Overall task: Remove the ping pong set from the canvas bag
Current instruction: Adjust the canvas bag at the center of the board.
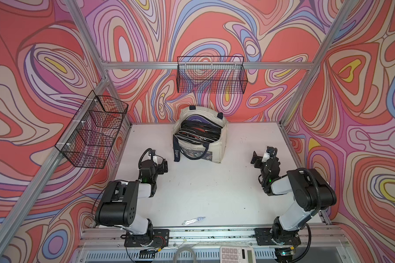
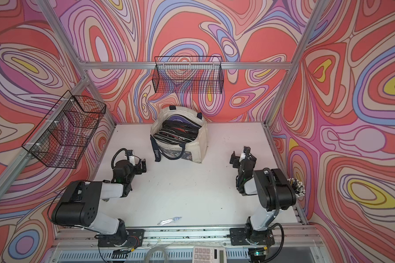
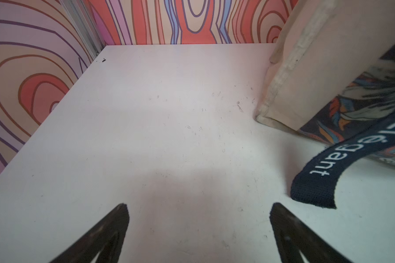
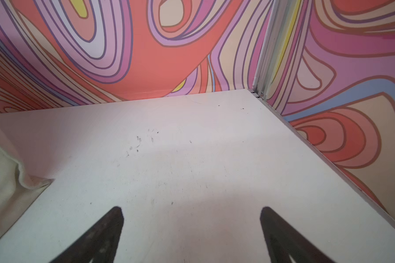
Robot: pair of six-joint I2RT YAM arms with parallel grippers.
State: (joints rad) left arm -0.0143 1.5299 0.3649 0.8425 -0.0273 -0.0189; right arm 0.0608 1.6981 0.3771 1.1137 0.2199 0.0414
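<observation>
While upright, canvas bag [image 1: 220,142] apart, between 2 spread pairs of jaws.

Both top views are looking steeply down from high above the near edge of the bench [image 1: 203,193], facing the far wall [image 1: 203,34]; they are sharing almost the whole scene, with the canvas bag [image 1: 221,141] at the far edge; the left wrist camera is sitting low over the bench, looking past the left gripper [image 3: 198,205] toward the far left corner, catching one corner of the bag; the right wrist camera is looking past the right gripper [image 4: 192,208] toward the far right corner, catching only a fold of the same bag.
</observation>
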